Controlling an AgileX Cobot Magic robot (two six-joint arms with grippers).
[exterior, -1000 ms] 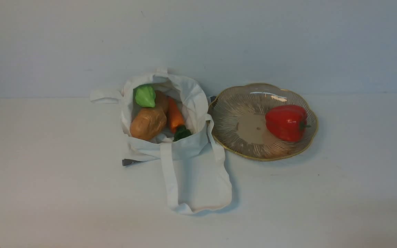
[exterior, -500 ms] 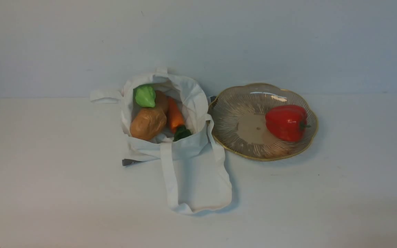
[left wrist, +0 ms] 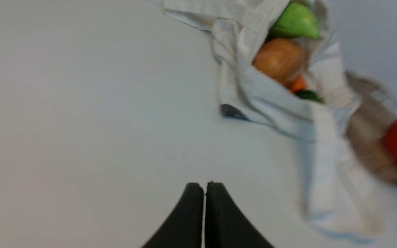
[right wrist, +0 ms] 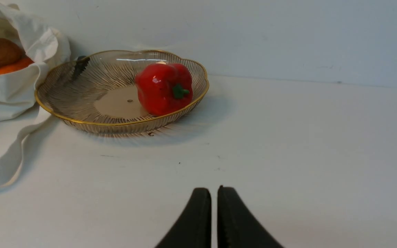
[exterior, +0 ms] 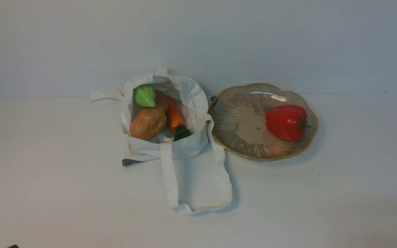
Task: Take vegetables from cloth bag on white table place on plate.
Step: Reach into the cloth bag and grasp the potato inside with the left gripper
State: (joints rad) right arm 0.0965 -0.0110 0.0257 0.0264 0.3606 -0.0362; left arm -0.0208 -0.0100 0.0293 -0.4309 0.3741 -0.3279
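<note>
The left gripper (left wrist: 204, 187) is clenched with nothing between its fingertips, over the white table (exterior: 81, 193), well apart from the cloth bag (exterior: 188, 146) and on the robot's side of it. The right gripper (right wrist: 214, 193) has its two fingertips side by side with a thin gap, empty; whether that counts as fully closed I can't quite tell. It too is well apart from the bag.

Out from the grippers, the bag's long strap (exterior: 171, 175) loops over the tabletop on the robot's side of the bag, taking up some of the way in. Bare tabletop spreads left of the bag and its strap, and more lies to the right, past the plate (exterior: 250, 131). The bag's mouth stands open, its soft rim ringing a green gourd (exterior: 145, 96), a tan-brown potato (exterior: 148, 123), a darker potato (exterior: 162, 101) partly hidden, and an orange carrot (exterior: 175, 115) near the rim's right side. The plate is just right of the bag, its gold scalloped edge close against the cloth. A red pepper (exterior: 286, 123) sits in the plate's half farther from the bag, leaving the nearer half free.
</note>
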